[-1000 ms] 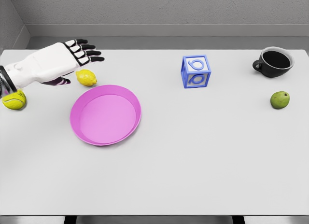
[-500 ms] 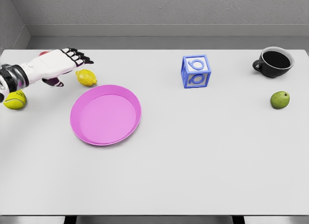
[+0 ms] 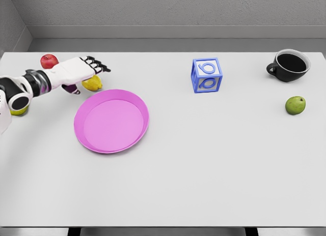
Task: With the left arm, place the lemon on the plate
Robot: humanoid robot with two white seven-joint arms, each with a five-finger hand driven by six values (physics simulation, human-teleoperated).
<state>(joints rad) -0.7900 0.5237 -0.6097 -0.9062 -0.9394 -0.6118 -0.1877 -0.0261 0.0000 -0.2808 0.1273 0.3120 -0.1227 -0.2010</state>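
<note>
The yellow lemon (image 3: 93, 84) lies on the white table just beyond the far-left rim of the pink plate (image 3: 111, 121). My left hand (image 3: 84, 72) hovers right over the lemon and hides its upper part. The palm faces down, the fingers (image 3: 98, 66) stretch out flat, and the thumb hangs at the lemon's left side. The hand is open and grips nothing. Its arm comes in low from the left edge. The right arm does not show.
A red apple (image 3: 49, 60) sits behind the left forearm, and a yellow-green ball (image 3: 19, 111) is half hidden under the wrist. Further right stand a blue letter block (image 3: 207, 75), a black cup (image 3: 289, 65) and a green fruit (image 3: 295, 105).
The left hand has dropped lower and slid right, from beside the lemon to directly over it. The forearm moved off the apple, which now shows.
</note>
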